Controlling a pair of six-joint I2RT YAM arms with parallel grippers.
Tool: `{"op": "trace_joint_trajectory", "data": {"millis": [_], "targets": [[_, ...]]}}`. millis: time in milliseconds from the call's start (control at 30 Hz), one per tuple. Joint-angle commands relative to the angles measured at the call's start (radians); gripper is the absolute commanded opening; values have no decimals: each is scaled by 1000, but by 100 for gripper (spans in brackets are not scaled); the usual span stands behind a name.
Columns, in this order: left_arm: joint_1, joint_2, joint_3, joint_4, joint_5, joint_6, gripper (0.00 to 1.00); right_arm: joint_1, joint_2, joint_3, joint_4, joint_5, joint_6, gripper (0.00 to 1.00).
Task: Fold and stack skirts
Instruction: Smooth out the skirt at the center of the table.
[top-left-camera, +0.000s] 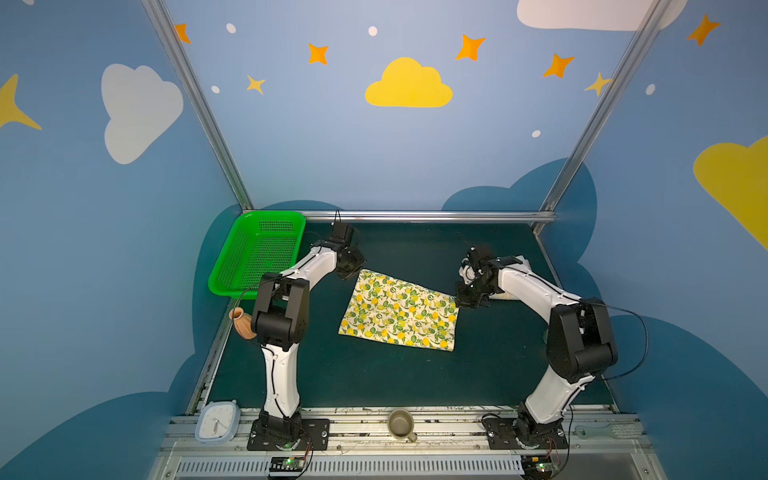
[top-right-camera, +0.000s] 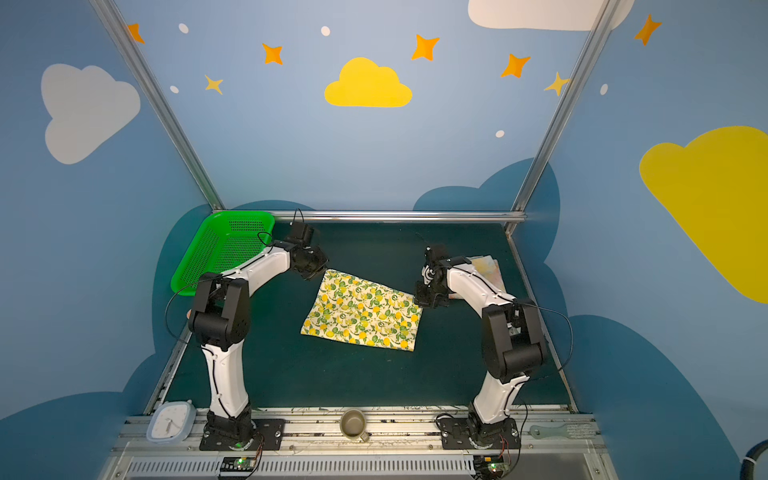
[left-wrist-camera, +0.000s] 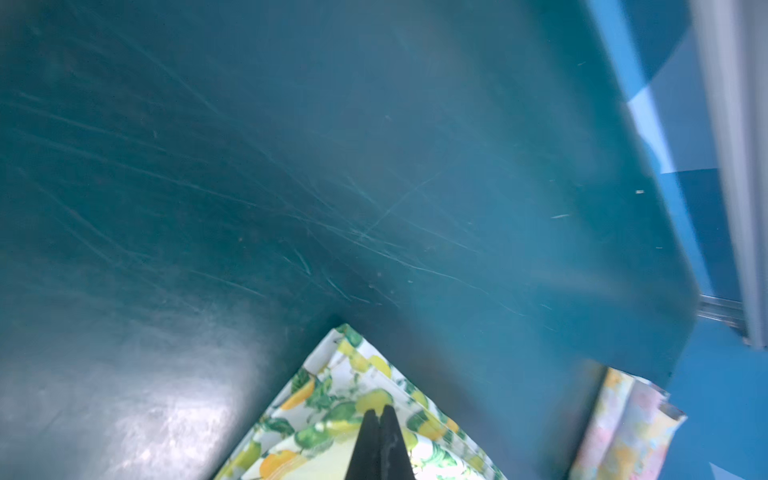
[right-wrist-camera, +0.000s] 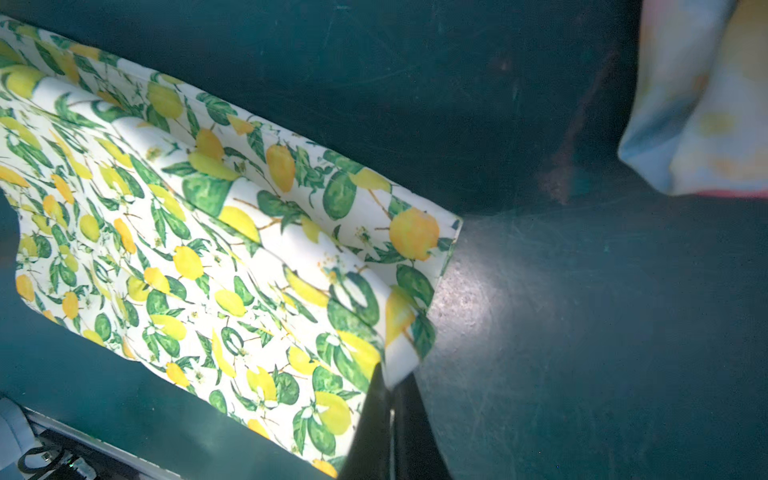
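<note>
We see bare worktop (top-left-camera: 374, 374) in front of lemon skirt (top-left-camera: 399, 311); green basket (top-left-camera: 232, 259) blocks far left corner, folded floral skirt (top-right-camera: 490, 268) far right.

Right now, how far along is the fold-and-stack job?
Done, apparently: the floral skirt lies folded at the far right. In hand: the left fingers and right fingers are shut on far corners of the lemon skirt. Left: finishing that fold and stacking it on the floral one.

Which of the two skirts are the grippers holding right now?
The lemon-print skirt mid-table: the left gripper and right gripper are each shut on a far corner. The pastel floral skirt lies apart, ungripped.
</note>
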Motion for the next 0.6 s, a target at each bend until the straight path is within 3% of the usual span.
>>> {"op": "trace_joint_trajectory", "data": {"millis": [0,333,400,433,467,567], "targets": [[11,34,10,-5,-10,9,4,1,25,-1,-18,17,3,0],[17,61,12,65,14,12,10,-2,49,1,-19,35,11,0],[17,69,14,77,29,12,18,-2,55,1,-20,36,12,0],[19,73,15,84,35,13,31,-2,58,1,-20,36,13,0],[19,72,10,102,47,11,36,-2,60,1,-20,37,15,0],[22,49,-23,153,70,4,39,-2,55,1,-23,43,15,7]]}}
